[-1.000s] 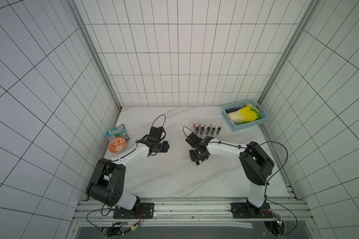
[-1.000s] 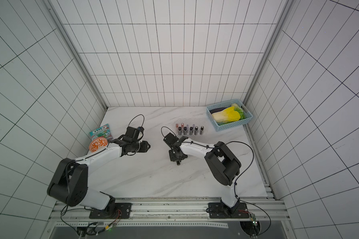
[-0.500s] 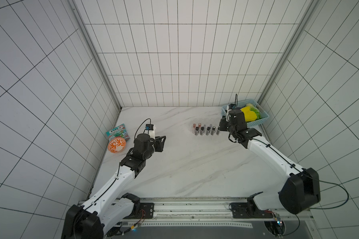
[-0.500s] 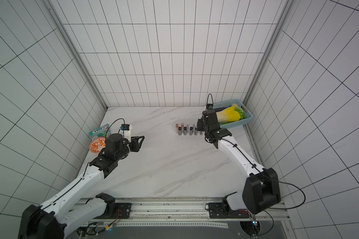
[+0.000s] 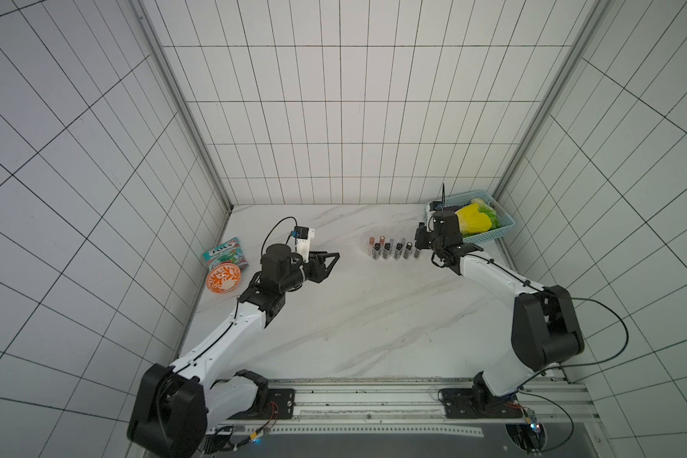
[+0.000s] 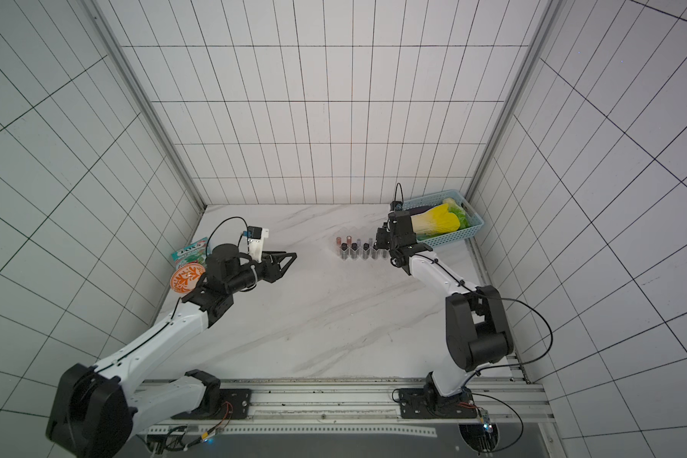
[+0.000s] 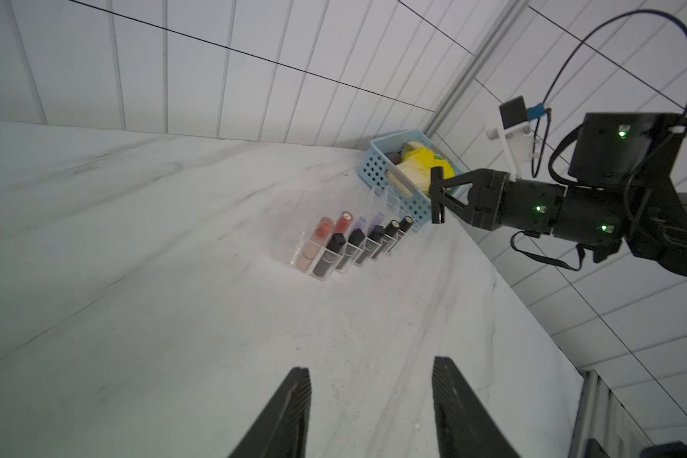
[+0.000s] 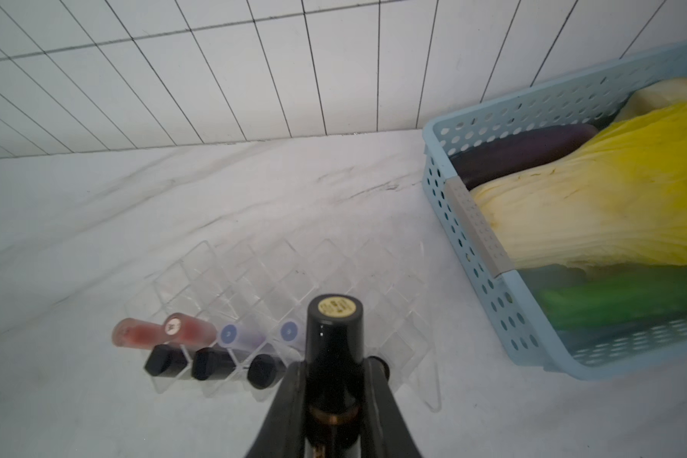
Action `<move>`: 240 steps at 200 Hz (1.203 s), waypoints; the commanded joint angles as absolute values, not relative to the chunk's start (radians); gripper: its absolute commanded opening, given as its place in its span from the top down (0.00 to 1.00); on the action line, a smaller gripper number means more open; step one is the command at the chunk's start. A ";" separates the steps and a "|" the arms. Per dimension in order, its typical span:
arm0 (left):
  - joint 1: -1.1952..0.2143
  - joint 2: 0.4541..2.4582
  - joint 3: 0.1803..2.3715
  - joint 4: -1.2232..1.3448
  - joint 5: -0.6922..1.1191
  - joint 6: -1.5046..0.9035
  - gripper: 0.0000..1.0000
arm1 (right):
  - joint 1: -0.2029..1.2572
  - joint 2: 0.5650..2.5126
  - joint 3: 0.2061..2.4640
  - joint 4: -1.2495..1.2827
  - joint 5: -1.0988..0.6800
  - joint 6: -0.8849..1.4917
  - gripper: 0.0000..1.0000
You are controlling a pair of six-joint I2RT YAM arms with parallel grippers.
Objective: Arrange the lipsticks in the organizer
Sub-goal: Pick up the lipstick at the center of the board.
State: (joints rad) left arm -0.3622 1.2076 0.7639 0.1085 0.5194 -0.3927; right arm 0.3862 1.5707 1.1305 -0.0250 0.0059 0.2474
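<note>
The clear organizer (image 8: 294, 269) stands at the table's back right, also in both top views (image 5: 389, 259) (image 6: 354, 258). In it stand two pinkish lipsticks (image 8: 135, 333), two lavender-capped ones (image 8: 231, 335) and several black ones (image 8: 163, 359). My right gripper (image 8: 334, 363) is shut on a black lipstick (image 8: 334, 337), held upright over the organizer's right end (image 5: 418, 242). My left gripper (image 7: 369, 368) is open and empty above bare table, well left of the organizer (image 5: 332, 259).
A light-blue perforated basket (image 5: 488, 236) with a yellow cabbage and other vegetables sits just right of the organizer, close to my right gripper. An orange-patterned bowl (image 5: 223, 279) and a candy packet (image 5: 225, 253) lie by the left wall.
Over the last second my right gripper went from mid-table to the organizer's right end, still carrying the black lipstick. My left arm rose and its jaws stand wider.
</note>
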 commanded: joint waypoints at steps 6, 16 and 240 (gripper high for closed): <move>-0.426 1.289 0.851 0.228 0.811 -0.440 0.39 | 0.387 1.419 1.230 -0.175 -0.314 0.348 0.82; -0.451 1.300 0.864 0.233 0.832 -0.449 0.37 | 0.391 1.379 1.231 -0.208 -0.427 0.379 0.81; -0.649 1.347 0.957 0.285 0.908 -0.528 0.69 | 0.643 1.065 0.968 0.053 -0.792 0.683 0.81</move>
